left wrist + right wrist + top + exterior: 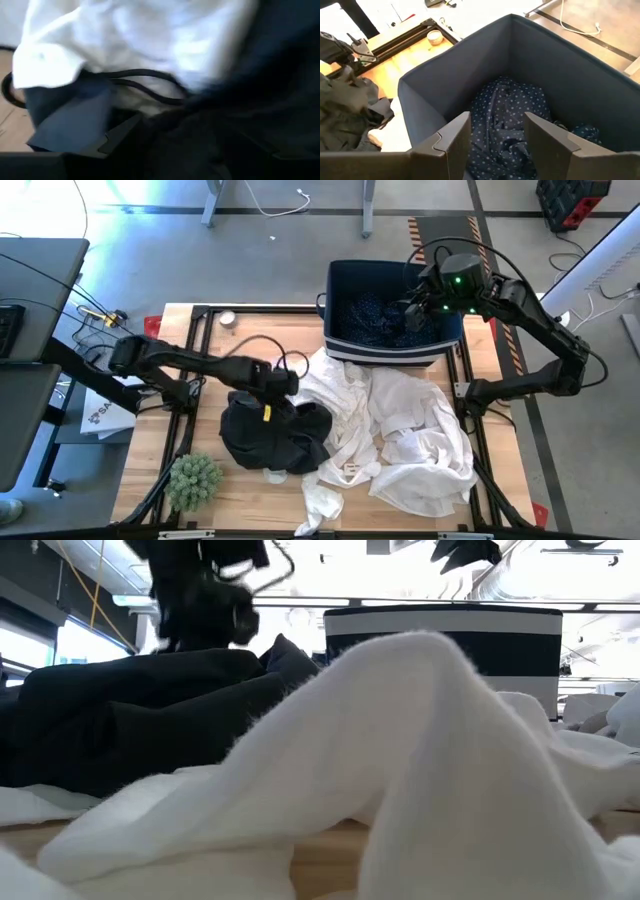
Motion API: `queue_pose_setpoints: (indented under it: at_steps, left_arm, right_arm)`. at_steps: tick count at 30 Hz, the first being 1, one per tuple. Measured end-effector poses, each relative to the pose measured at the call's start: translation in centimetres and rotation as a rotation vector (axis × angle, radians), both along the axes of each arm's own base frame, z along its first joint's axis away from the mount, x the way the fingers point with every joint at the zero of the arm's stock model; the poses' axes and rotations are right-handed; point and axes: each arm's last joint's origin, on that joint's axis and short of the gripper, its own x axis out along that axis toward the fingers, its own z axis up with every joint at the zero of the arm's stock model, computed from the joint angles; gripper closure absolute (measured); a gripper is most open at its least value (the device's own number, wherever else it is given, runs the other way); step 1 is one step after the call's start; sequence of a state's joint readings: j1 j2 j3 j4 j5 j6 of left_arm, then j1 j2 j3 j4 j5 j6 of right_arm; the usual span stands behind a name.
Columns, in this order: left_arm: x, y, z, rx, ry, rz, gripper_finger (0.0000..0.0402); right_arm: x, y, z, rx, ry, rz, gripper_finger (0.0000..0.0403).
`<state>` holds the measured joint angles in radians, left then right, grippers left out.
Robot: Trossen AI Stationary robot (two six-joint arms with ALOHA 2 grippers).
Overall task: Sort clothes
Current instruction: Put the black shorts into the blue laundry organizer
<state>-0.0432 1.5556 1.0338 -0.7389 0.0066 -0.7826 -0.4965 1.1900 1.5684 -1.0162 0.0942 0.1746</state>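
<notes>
Navy dotted clothes (507,127) lie inside the bin (345,280), under the right gripper (495,145), its fingers spread and empty. Beside the bin, the left gripper (283,383) sits on the black garment (270,430); its fingers are part open.

I see a navy bin (340,275) at one o'clock, a green plant (193,479) at seven, and a small round cup (227,319) at eleven.

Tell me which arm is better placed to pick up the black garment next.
Left. The left gripper is right at the black garment, while the right gripper hangs open over the navy bin.
</notes>
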Motion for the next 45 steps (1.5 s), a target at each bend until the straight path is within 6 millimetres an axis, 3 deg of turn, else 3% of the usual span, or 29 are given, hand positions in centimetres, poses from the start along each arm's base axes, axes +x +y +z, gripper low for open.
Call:
queue_pose_setpoints:
  at_steps: [4, 8, 11, 13, 16, 18, 25, 29, 33, 36, 39, 45]
  left_arm:
    - [0.4, 0.0, -3.7, 0.038, 0.084, 0.065, 0.0163]
    - [1.4, -0.3, -6.5, -0.02, 0.139, 0.001, 0.0171]
    - [1.4, -0.6, -7.7, -0.056, 0.209, -0.033, 0.0207]
    - [1.1, -0.8, -7.7, -0.072, 0.238, -0.056, 0.0253]
    - [0.0, -0.8, -6.4, -0.077, 0.273, -0.11, 0.0348]
    - [-1.0, -0.5, -5.1, -0.05, 0.302, -0.11, 0.0382]
    - [-5.0, 0.5, 4.2, 0.023, 0.282, -0.104, 0.0375]
    - [-6.6, 1.0, 9.3, 0.008, 0.106, -0.057, 0.0378]
    - [-7.5, 1.5, 12.9, 0.034, -0.057, 0.006, 0.0372]
    - [-7.3, 1.9, 13.2, 0.122, -0.112, 0.044, 0.0364]
    - [-6.3, 2.7, 12.0, 0.178, -0.097, 0.071, 0.0351]
    - [-5.4, 4.3, 10.0, 0.039, -0.01, 0.047, 0.0271]
  right_arm:
    - [0.0, 0.0, 0.0, 0.003, -0.002, -0.003, 0.0225]
    - [0.0, 0.0, 0.0, 0.007, -0.004, -0.006, 0.0225]
    - [0.0, 0.0, 0.0, 0.013, -0.006, -0.01, 0.0225]
    - [0.0, 0.0, 0.0, 0.025, -0.014, -0.021, 0.0225]
    - [0.0, 0.0, 0.0, 0.037, -0.022, -0.032, 0.0225]
    - [0.0, 0.0, 0.0, 0.04, -0.025, -0.035, 0.0225]
    - [0.2, -0.1, 0.4, 0.0, -0.056, -0.018, 0.0225]
    - [0.6, -0.3, 0.9, -0.053, -0.103, -0.001, 0.0225]
    - [0.8, -0.4, 1.5, -0.086, -0.157, 0.002, 0.0225]
    - [0.9, -0.5, 1.7, -0.108, -0.169, 0.011, 0.0225]
    - [0.9, -0.5, 1.6, -0.104, -0.163, 0.011, 0.0225]
    - [0.8, -0.4, 1.2, -0.061, -0.145, 0.016, 0.0225]
